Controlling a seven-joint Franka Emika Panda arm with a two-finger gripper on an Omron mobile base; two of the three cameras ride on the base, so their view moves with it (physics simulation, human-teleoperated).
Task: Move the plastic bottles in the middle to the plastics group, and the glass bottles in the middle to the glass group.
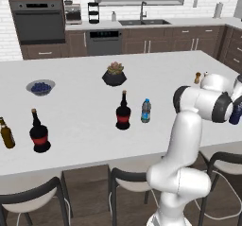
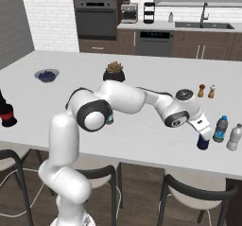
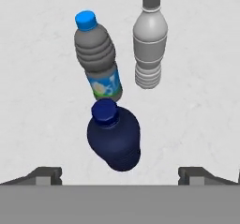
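Kitchen island table [image 1: 85, 107] is big and white, with stuff spread all over. Middle's got one black glass bottle [image 1: 123, 111] beside a clear plastic bottle [image 1: 146, 111]. Over on the right, the dark blue bottle [image 3: 114, 136] stands near a blue-capped one [image 3: 97, 56], pale bottle [image 3: 150, 40] close by. Tool [image 3: 119, 174] hangs above it, jaws spread wide, gripping nothing. Glass one's probably heavy and slick, so I'd grab the round body, not that skinny neck.

3 plastic bottles [image 3: 114, 141] clustered near counter [image 2: 142, 140] edge, shakers [image 2: 206, 91] behind, probably apart.
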